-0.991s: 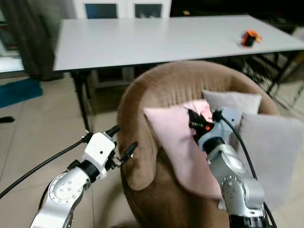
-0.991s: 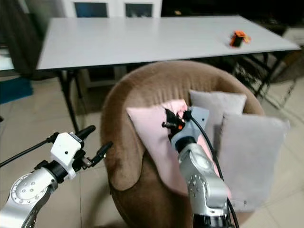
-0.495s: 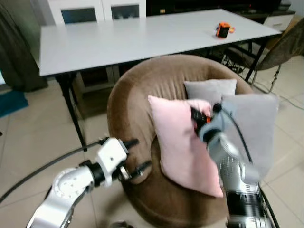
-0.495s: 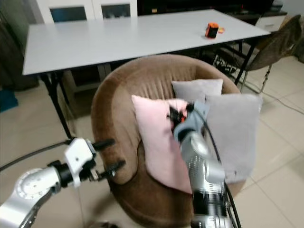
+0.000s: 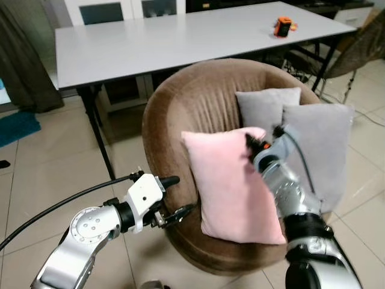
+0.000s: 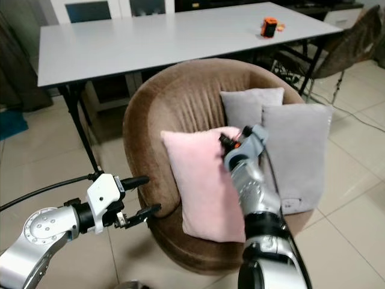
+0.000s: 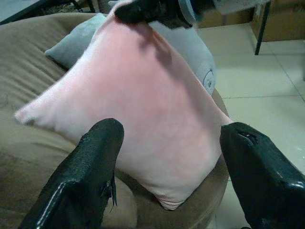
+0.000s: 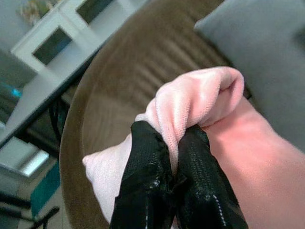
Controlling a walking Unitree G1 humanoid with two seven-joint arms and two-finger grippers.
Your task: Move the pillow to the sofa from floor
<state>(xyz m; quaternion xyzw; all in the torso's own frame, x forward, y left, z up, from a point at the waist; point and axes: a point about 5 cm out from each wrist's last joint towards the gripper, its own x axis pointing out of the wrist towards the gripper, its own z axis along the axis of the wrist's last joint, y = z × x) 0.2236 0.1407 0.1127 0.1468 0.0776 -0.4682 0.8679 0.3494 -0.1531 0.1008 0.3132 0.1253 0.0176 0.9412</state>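
Pillow point(image 5: 231, 186), pink, stands on edge on the sofa point(image 5: 192, 114) seat, its top corner pinched by the right gripper point(image 8: 174, 157). Lower it until the seat bears it, then unclamp. Left gripper point(image 5: 174, 195) hovers beside the sofa, fingers spread. Count: one pink pillow, two grey cushions point(image 5: 316, 147) behind it.

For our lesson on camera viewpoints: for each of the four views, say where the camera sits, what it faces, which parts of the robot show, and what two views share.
Left eye: on the head, looking down at the sofa; both arms show.
Right eye: beside it, same scene with the table behind.
Left wrist: along the open left end effector, facing the pillow.
Right wrist: along the right end effector, shut on the pillow's corner.
Shared: both wrist views show the pink pillow and a grey cushion.
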